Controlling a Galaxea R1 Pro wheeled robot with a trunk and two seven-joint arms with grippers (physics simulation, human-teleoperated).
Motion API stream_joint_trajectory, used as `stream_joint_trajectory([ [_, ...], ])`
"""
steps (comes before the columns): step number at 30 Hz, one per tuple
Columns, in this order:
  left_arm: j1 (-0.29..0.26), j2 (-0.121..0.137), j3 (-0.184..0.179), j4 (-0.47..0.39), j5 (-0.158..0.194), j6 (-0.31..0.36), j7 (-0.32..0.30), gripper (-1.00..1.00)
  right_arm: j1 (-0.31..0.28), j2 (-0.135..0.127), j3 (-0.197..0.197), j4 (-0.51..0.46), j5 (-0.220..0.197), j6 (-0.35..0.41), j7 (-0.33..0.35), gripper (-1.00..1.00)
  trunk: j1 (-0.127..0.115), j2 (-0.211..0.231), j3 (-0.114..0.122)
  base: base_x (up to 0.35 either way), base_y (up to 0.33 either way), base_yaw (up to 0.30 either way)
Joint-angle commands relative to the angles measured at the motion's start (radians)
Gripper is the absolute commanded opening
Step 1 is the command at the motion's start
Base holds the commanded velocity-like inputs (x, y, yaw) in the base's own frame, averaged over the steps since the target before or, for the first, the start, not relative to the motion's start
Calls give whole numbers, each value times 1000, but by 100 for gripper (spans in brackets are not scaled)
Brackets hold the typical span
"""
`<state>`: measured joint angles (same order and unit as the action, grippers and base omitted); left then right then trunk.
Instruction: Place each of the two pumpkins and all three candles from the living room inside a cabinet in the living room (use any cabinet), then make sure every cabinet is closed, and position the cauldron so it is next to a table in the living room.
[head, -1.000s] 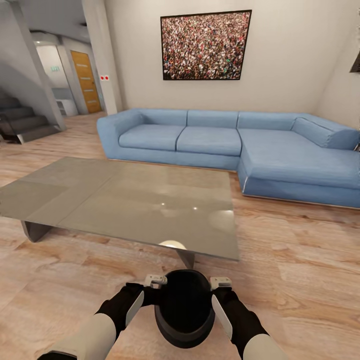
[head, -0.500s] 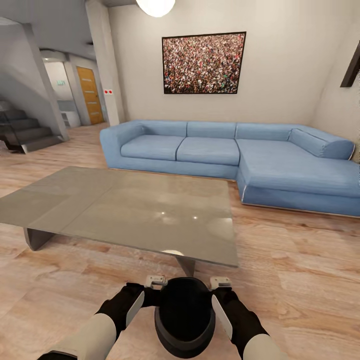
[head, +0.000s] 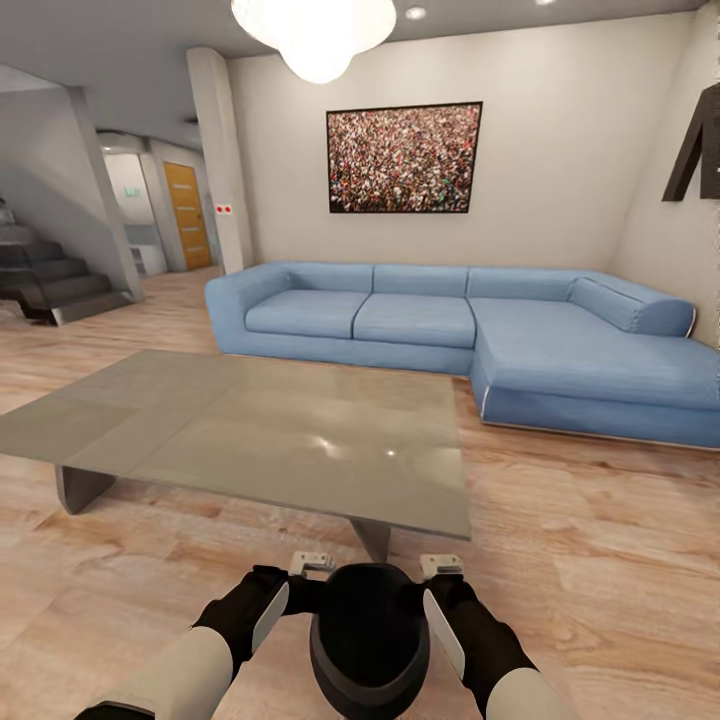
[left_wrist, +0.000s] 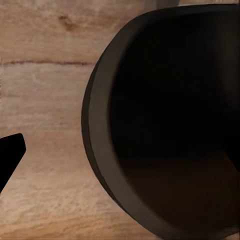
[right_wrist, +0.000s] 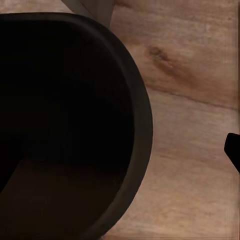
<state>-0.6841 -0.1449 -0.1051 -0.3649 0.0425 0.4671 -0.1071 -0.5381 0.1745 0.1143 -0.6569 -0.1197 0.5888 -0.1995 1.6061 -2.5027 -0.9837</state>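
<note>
A squat matte black cauldron (head: 368, 640) stands low in the head view, between my two arms on the plank floor. My left gripper (head: 306, 578) is open over its left rim and my right gripper (head: 436, 578) is open over its right rim. The left wrist view shows the cauldron's rim (left_wrist: 98, 125) with one dark fingertip (left_wrist: 10, 157) outside it. The right wrist view shows the rim (right_wrist: 143, 115) and an outer fingertip (right_wrist: 234, 150). The low table (head: 250, 430), with a pale glassy top and grey slanted legs, stands right beyond the cauldron.
A blue corner sofa (head: 450, 325) runs behind the table along the far wall. A pillar (head: 225, 160), stairs (head: 50, 285) and a hallway with an orange door (head: 188, 215) lie at the left. Bare wood floor (head: 600, 560) spreads to the right of the table.
The head camera has tilted up, bringing the ceiling lamp into view and shifting the table and sofa lower. Neither gripper holds the cauldron, which has also shifted lower in view.
</note>
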Motion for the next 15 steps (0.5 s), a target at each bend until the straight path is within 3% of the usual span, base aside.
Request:
stream_joint_trajectory([
  [1,0,1,-5,-2,4,5,0,100,0,0,2,-1,-11,3,-9,100,-1,0,3,-51,0,0],
  [15,-1,1,-5,-2,4,5,0,100,0,0,2,-1,-11,3,-9,100,-14,17,56,-103,0,0],
])
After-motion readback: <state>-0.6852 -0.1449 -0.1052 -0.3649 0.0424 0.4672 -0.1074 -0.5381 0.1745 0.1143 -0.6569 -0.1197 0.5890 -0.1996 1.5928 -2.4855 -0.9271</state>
